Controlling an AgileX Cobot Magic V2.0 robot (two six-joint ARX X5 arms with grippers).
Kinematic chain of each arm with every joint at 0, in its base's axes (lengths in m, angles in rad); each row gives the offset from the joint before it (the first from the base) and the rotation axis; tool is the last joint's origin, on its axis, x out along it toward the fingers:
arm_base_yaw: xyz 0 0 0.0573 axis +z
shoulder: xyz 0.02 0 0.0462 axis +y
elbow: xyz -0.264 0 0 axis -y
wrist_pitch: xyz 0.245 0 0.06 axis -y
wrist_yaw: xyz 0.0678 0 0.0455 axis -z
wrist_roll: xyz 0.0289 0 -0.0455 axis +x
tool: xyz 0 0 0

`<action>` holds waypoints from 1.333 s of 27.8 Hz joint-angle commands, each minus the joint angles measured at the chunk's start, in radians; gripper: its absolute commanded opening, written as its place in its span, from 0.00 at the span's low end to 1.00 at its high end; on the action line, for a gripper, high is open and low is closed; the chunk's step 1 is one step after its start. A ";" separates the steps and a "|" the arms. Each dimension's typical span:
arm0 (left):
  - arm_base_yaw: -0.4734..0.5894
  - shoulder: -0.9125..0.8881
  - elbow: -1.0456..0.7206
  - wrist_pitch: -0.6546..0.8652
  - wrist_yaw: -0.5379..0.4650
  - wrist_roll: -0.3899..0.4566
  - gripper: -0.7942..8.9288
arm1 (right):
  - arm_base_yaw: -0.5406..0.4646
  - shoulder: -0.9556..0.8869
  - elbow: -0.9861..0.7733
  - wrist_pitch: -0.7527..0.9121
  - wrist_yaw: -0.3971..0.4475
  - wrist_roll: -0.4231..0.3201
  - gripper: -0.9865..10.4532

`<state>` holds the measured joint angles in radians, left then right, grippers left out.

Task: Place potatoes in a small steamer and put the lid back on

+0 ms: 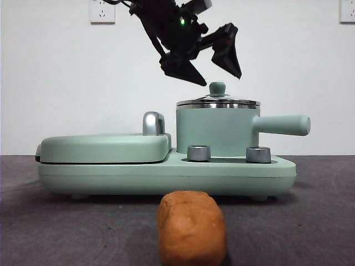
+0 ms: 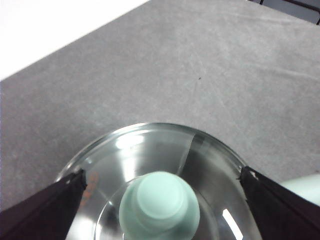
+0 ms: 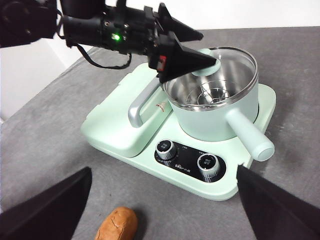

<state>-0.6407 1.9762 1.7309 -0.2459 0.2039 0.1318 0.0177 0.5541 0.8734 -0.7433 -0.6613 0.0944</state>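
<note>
The small steamer stands on the right half of a mint-green appliance, with the glass lid resting on it. My left gripper hangs open just above the lid's green knob. In the left wrist view the jaws straddle the knob above the lid without touching it. The potato lies on the table in front of the appliance. My right gripper is open and empty, high above the table's front, looking down on the potato, the steamer and the left gripper.
The appliance's left half is a flat griddle cover with a chrome handle. Two steel dials sit on its front. The steamer's side handle points right. A white wall stands behind the dark grey table.
</note>
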 commanded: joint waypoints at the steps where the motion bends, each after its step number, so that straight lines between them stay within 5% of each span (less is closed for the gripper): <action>1: -0.006 0.046 0.030 0.008 -0.004 0.006 0.59 | 0.001 0.006 0.017 0.008 -0.005 0.010 0.49; 6: -0.006 0.061 0.030 0.017 -0.004 0.006 0.56 | 0.001 0.006 0.017 0.006 -0.005 0.010 0.49; 17: -0.006 0.061 0.030 0.022 -0.004 0.006 0.27 | 0.001 0.006 0.017 0.002 -0.005 0.010 0.49; 27: -0.006 0.061 0.030 -0.014 -0.004 0.006 0.16 | 0.001 0.006 0.017 0.002 -0.005 0.010 0.49; 37: -0.006 0.057 0.055 0.008 -0.004 -0.014 0.16 | 0.001 0.006 0.017 0.001 -0.005 0.010 0.49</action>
<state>-0.6399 2.0178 1.7473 -0.2474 0.2008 0.1402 0.0177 0.5541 0.8730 -0.7471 -0.6621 0.0944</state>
